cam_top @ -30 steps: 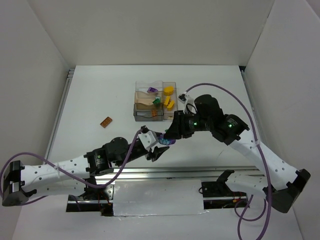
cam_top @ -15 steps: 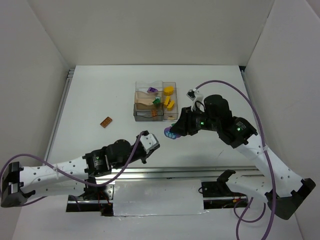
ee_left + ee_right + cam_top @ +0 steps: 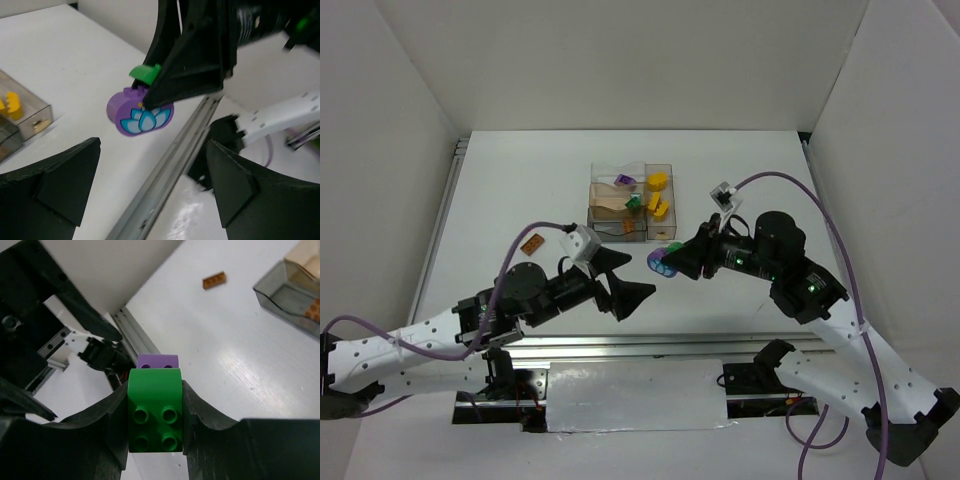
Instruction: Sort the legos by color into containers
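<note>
Since moment ago, my left arm swings up and forward. My left gripper [image 3: 626,280] wide open now, holds nothing. My right gripper [image 3: 672,262] pinches round purple piece [image 3: 663,266] by green top. Piece up in air, between my two grippers, near bins [image 3: 603,230], not in one yet. Yellow bricks [image 3: 658,180], green brick [image 3: 633,203], small purple brick [image 3: 623,180] sit in bins. Orange brick [image 3: 532,244] lies alone on table [image 3: 520,180], well apart from bins. Job mostly done, I think. Left to do: purple piece into bin, then orange brick.
</note>
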Controlling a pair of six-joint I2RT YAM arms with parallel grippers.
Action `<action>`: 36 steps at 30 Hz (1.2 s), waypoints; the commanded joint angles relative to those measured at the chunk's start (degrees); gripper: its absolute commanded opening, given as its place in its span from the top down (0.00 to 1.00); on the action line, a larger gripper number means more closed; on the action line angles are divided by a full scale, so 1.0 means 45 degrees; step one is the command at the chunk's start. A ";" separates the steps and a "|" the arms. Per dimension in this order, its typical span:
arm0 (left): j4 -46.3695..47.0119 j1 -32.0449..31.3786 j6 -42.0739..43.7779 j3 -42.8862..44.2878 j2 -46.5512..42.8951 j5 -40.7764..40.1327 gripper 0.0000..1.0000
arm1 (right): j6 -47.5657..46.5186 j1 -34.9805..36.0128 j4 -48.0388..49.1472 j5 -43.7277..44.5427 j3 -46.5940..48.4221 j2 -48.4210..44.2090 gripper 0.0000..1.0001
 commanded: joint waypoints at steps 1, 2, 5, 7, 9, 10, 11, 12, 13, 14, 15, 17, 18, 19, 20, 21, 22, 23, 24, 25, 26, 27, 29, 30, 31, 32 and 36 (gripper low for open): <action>0.0230 0.0136 -0.2485 0.1291 0.0237 0.0563 0.00 | -0.0251 -0.0058 0.2493 -0.1593 0.0085 -0.0888 1.00; 0.0328 0.0194 -0.2701 0.1447 0.0238 0.0858 0.00 | -0.0212 -0.0058 0.3037 -0.1908 0.0008 -0.1007 1.00; 0.0642 0.0292 -0.3656 0.2090 0.0238 0.1369 0.01 | -0.0056 -0.0058 0.3957 -0.3197 -0.0071 -0.1418 1.00; 0.0564 0.0312 -0.3835 0.2307 0.0277 0.1408 0.04 | 0.0159 -0.0058 0.4408 -0.3724 -0.0149 -0.1729 1.00; 0.0233 0.0312 -0.4011 0.2754 0.0471 0.1291 0.06 | 0.0374 -0.0058 0.4741 -0.3979 -0.0071 -0.1964 1.00; -0.0001 0.0312 -0.4012 0.2873 0.0550 0.1349 0.06 | 0.0549 -0.0058 0.4858 -0.4232 -0.0013 -0.2023 1.00; 0.0016 0.0312 -0.4012 0.2913 0.0666 0.1504 0.07 | 0.0666 -0.0058 0.4859 -0.4312 0.0007 -0.2043 1.00; 0.0268 0.0312 -0.4050 0.2856 0.0668 0.1641 0.07 | 0.0803 -0.0077 0.5246 -0.4468 0.0007 -0.2044 1.00; 0.0541 0.0312 -0.4051 0.2778 0.0668 0.1875 0.07 | 0.0940 -0.0058 0.5405 -0.4643 -0.0031 -0.2005 1.00; 0.0776 0.0331 -0.4089 0.2564 0.0668 0.2090 0.07 | 0.1231 -0.0058 0.5832 -0.4974 -0.0071 -0.1946 1.00; 0.1184 0.0332 -0.4109 0.2485 0.0668 0.2421 0.08 | 0.1350 -0.0058 0.5952 -0.5054 -0.0090 -0.1811 1.00; 0.1364 0.0332 -0.4109 0.2484 0.0745 0.2677 0.12 | 0.1507 -0.0058 0.6226 -0.5191 -0.0168 -0.1751 1.00; 0.1384 0.0332 -0.4071 0.2503 0.0784 0.2736 0.14 | 0.1604 -0.0058 0.6362 -0.5153 -0.0227 -0.1731 1.00; 0.1384 0.0332 -0.3993 0.2542 0.0823 0.2736 0.16 | 0.1740 -0.0058 0.6576 -0.5134 -0.0324 -0.1731 1.00; 0.1364 0.0332 -0.3973 0.2581 0.0862 0.2736 0.18 | 0.1742 -0.0058 0.6597 -0.5114 -0.0344 -0.1731 1.00; 0.1538 0.0332 -0.3953 0.2562 0.0882 0.3104 0.18 | 0.1742 -0.0077 0.6598 -0.5114 -0.0344 -0.1673 1.00; 0.1675 0.0332 -0.3914 0.2523 0.0863 0.3185 0.19 | 0.1722 -0.0077 0.6578 -0.5152 -0.0344 -0.1614 1.00; 0.1754 0.0332 -0.3895 0.2465 0.0844 0.3263 0.22 | 0.1722 -0.0058 0.6578 -0.5134 -0.0364 -0.1595 1.00; 0.1890 0.0332 -0.3817 0.2464 0.0863 0.3380 0.27 | 0.1742 -0.0077 0.6597 -0.5153 -0.0403 -0.1536 1.00; 0.1930 0.0332 -0.3797 0.2445 0.0882 0.3536 0.31 | 0.1858 -0.0058 0.6810 -0.5172 -0.0500 -0.1497 1.00; 0.1950 0.0332 -0.3777 0.2483 0.0960 0.3614 0.39 | 0.1917 -0.0077 0.6909 -0.5172 -0.0559 -0.1458 1.00; 0.2028 0.0332 -0.3758 0.2503 0.1019 0.3712 0.48 | 0.1976 -0.0058 0.7007 -0.5288 -0.0579 -0.1400 1.00; 0.2009 0.0351 -0.3816 0.2562 0.1175 0.3869 0.76 | 0.2074 -0.0058 0.7242 -0.5290 -0.0676 -0.1341 1.00; 0.2047 0.0351 -0.3778 0.2581 0.1233 0.3908 0.84 | 0.2074 -0.0058 0.7261 -0.5251 -0.0715 -0.1360 1.00; 0.2028 0.0351 -0.3797 0.2601 0.1273 0.4063 0.91 | 0.2016 -0.0058 0.7242 -0.5135 -0.0735 -0.1379 1.00; 0.2028 0.0370 -0.3816 0.2640 0.1331 0.4084 1.00 | 0.1996 -0.0058 0.7242 -0.5095 -0.0754 -0.1379 1.00; 0.2262 0.0409 -0.3855 0.2621 0.1409 0.4610 1.00 | 0.2054 -0.0058 0.7535 -0.5192 -0.0794 -0.1302 1.00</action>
